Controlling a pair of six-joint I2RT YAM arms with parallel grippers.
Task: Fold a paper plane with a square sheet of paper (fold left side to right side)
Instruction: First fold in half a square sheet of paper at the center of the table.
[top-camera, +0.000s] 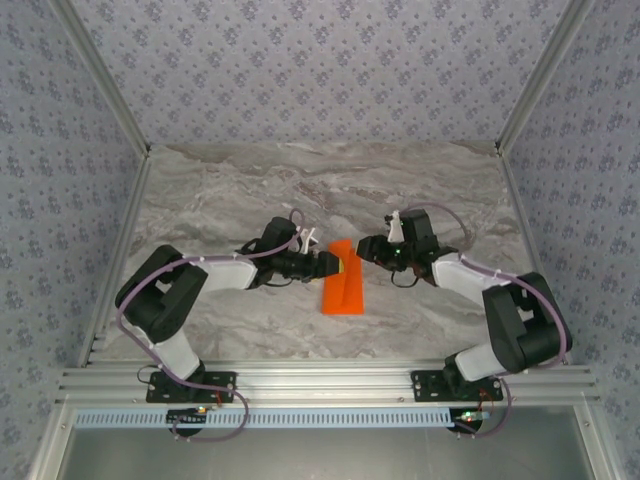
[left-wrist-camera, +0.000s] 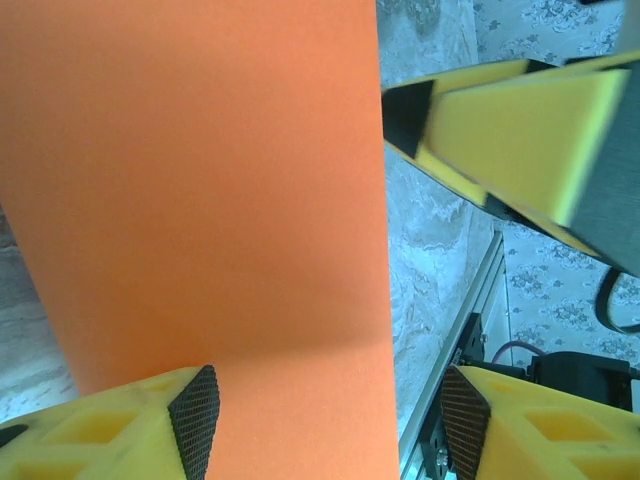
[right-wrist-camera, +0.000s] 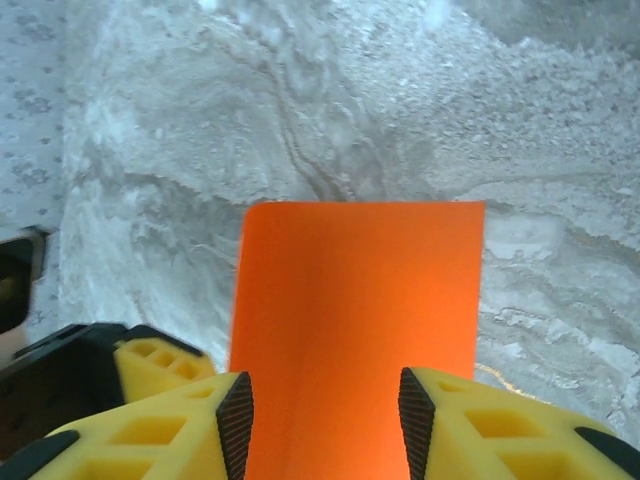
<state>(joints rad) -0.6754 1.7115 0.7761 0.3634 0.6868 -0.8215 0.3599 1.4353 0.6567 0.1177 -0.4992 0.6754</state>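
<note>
The orange sheet of paper (top-camera: 345, 290), folded into a narrow upright strip, lies on the marble-patterned table (top-camera: 300, 180) near the middle of its near half, between the two arms. Its far end sits between the two grippers, which face each other across it: the left gripper (top-camera: 328, 263) is at its left edge and the right gripper (top-camera: 366, 250) just off its right edge. In the left wrist view the paper runs past the inner side of one dark pad (left-wrist-camera: 195, 420), while bare table shows between its straight edge and the other pad; the jaws stand well apart and clamp nothing. One yellow finger (left-wrist-camera: 510, 120) of the right gripper hangs just beyond that same paper edge. In the right wrist view the strip reaches away from between the fingertips (right-wrist-camera: 235, 420); it is wider than the gap between them and lies beneath them, so these jaws are also released and hold nothing. Whether any pad touches the paper cannot be told.
</note>
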